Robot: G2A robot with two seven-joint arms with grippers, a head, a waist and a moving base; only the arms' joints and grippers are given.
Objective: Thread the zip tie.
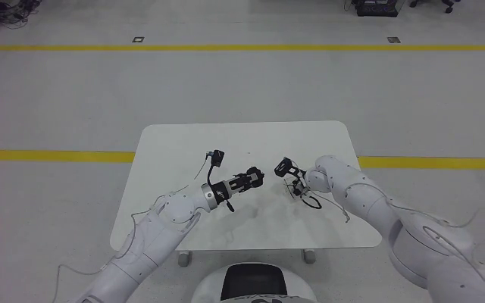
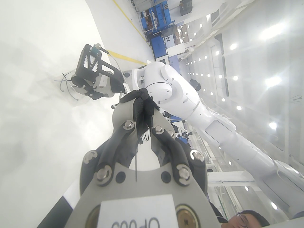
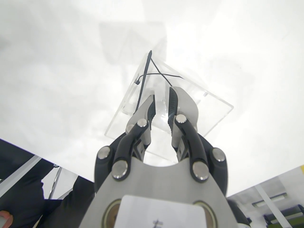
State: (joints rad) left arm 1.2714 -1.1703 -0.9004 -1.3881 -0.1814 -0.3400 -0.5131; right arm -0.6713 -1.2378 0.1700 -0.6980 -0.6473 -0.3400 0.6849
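Note:
My left gripper point(image 2: 142, 100) is shut on a thin black zip tie point(image 2: 136, 167), whose strip runs back from the closed fingers toward the palm. In the top view this gripper point(image 1: 260, 177) hovers at the table's middle, facing the right gripper point(image 1: 294, 187) a short way off. My right gripper point(image 3: 162, 97) is open by a narrow gap and points down at a clear acrylic holder point(image 3: 213, 110). Black zip ties point(image 3: 145, 77) lie crossed on the holder just past the fingertips, one strip ending beside a finger point(image 3: 149, 110). From the left wrist I see those ties point(image 2: 65, 84) below the right gripper point(image 2: 80, 78).
The white table point(image 1: 189, 151) has rounded corners, with bare surface to the left and at the back. A loop of thin black cable point(image 1: 309, 201) hangs from the right wrist. Grey floor with yellow lines point(image 1: 68, 156) surrounds the table.

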